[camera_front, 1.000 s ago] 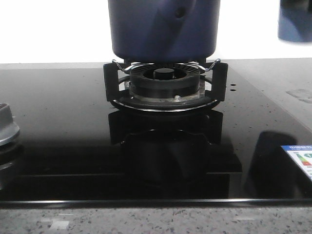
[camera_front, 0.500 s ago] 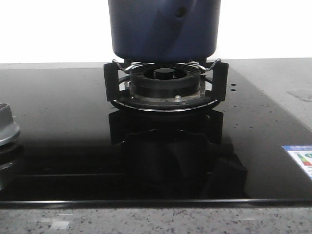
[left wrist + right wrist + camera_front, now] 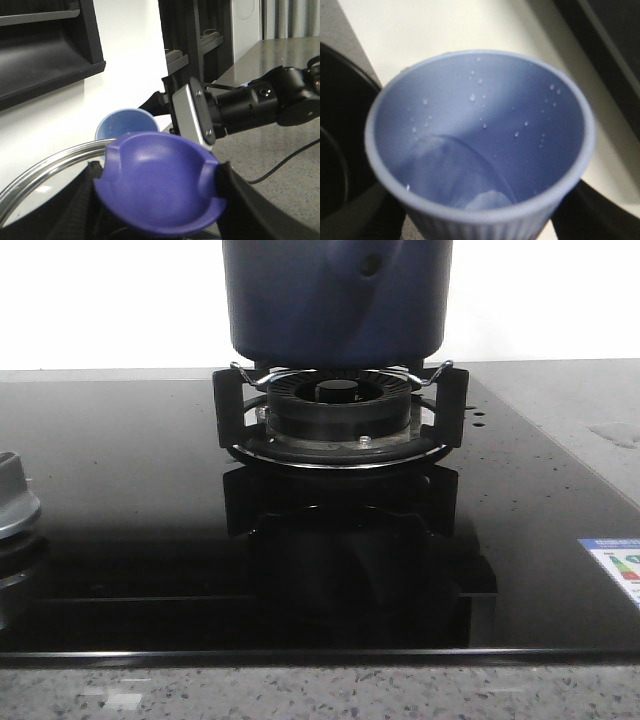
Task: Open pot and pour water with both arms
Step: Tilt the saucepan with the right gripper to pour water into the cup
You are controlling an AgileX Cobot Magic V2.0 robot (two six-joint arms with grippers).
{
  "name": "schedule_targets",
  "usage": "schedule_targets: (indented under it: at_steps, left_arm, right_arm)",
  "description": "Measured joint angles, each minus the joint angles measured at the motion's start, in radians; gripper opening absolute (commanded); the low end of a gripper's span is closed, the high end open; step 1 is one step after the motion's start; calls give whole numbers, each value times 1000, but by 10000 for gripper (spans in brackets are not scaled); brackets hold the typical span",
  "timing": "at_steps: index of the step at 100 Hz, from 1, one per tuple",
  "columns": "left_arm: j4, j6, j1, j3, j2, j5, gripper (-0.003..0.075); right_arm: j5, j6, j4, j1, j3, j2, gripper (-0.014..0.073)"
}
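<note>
The dark navy pot stands on the burner's pan support; its top is cut off by the front view's edge. My left gripper is shut on the purple-blue lid knob of a glass lid with a steel rim. The lid is held up and tilted. My right gripper is shut on the pale blue ribbed cup, which has water in it and droplets on its inner wall. The cup and the right arm show behind the lid. Neither gripper is in the front view.
The black glass hob carries the burner and pan support. A silver control knob is at the left, and a label sticker at the right. The speckled counter edge is at the front. Black shelves stand behind.
In the front view a dark blue shape at the top right has left the picture, and its dark reflection on the hob's right side is gone. The pot has not moved.
</note>
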Motion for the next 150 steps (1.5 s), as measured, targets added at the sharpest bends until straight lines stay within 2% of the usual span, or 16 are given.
schedule_targets:
  at_steps: [20, 37, 77, 107, 121, 150]
  left_arm:
    - [0, 0, 0, 0, 0, 0, 274]
    - [0, 0, 0, 0, 0, 0, 274]
    - [19, 0, 0, 0, 0, 6, 274]
    - [23, 0, 0, 0, 0, 6, 274]
    - [22, 0, 0, 0, 0, 8, 274]
    - [22, 0, 0, 0, 0, 8, 274]
  right_arm:
    - [-57, 0, -145, 0, 0, 45, 222]
    - [-87, 0, -202, 0, -2, 74, 222]
    - [-44, 0, -404, 0, -73, 121, 222]
    - [-11, 0, -704, 0, -92, 121, 222]
    - [7, 0, -775, 0, -92, 121, 222]
    - [5, -3, -1031, 0, -92, 121, 222]
